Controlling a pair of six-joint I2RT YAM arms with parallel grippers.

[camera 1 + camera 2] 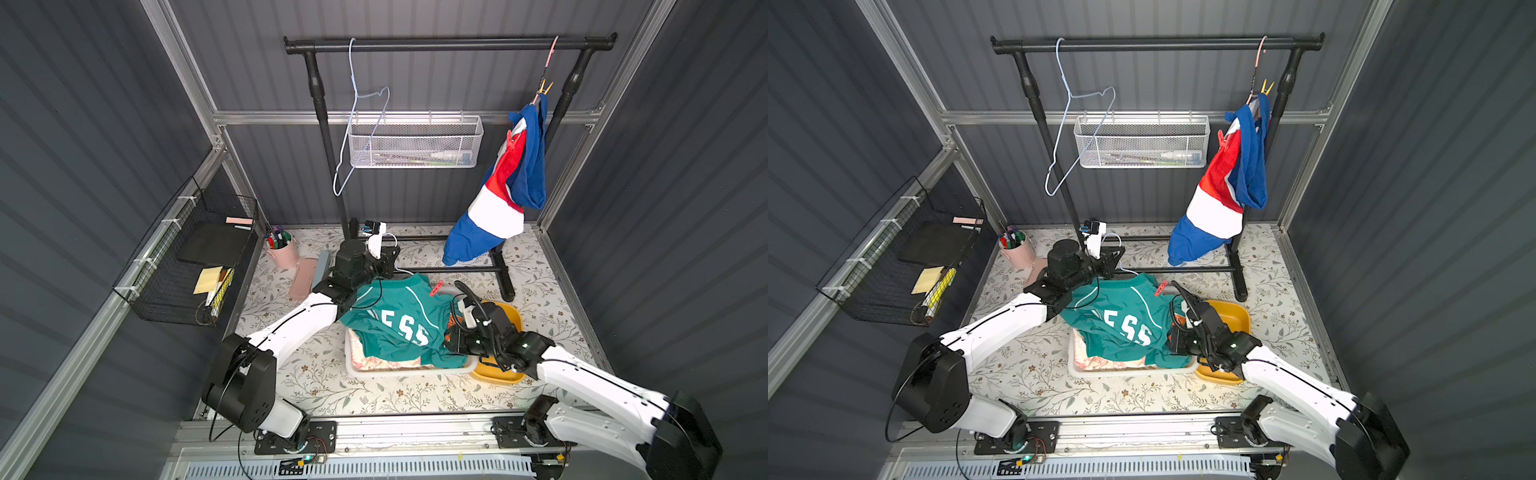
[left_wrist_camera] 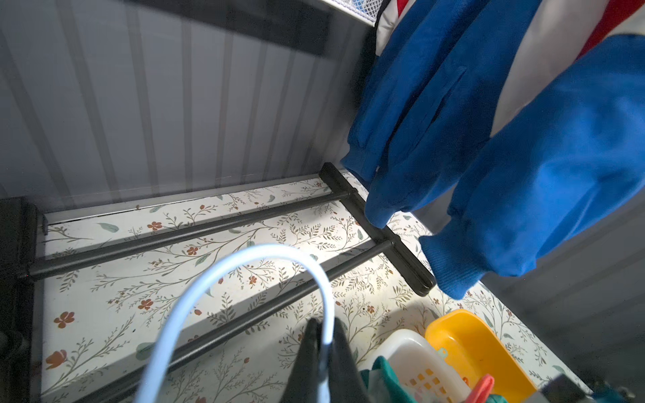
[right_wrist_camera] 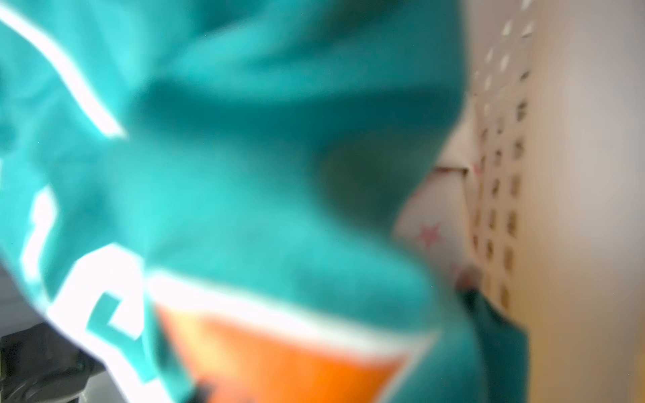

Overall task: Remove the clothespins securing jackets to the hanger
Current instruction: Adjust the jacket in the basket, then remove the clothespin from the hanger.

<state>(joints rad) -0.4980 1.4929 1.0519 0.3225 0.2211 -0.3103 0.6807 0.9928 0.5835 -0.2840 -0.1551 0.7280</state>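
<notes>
Left end effector (image 2: 324,336) clenches a thin pale-blue wire hanger hook (image 2: 265,252). Right end effector (image 1: 451,334), state unreadable, meets crumpled teal jacket (image 1: 390,316) over perforated white basket (image 1: 411,371).

Left fingers (image 2: 307,359) are pinched shut on a pale blue hanger wire (image 2: 244,253), which loops out toward 12 o'clock. The black rack base (image 2: 195,226) sits on the floral table (image 2: 104,307) ahead. A red-white-blue jacket (image 2: 523,174) hangs at 2 o'clock, cuffs near the rack's foot. At 4 o'clock there's a white basket (image 2: 412,349) with a yellow tub (image 2: 478,342) just beside it, a blurred red clothespin (image 2: 483,387) and teal cloth (image 2: 387,377).
</notes>
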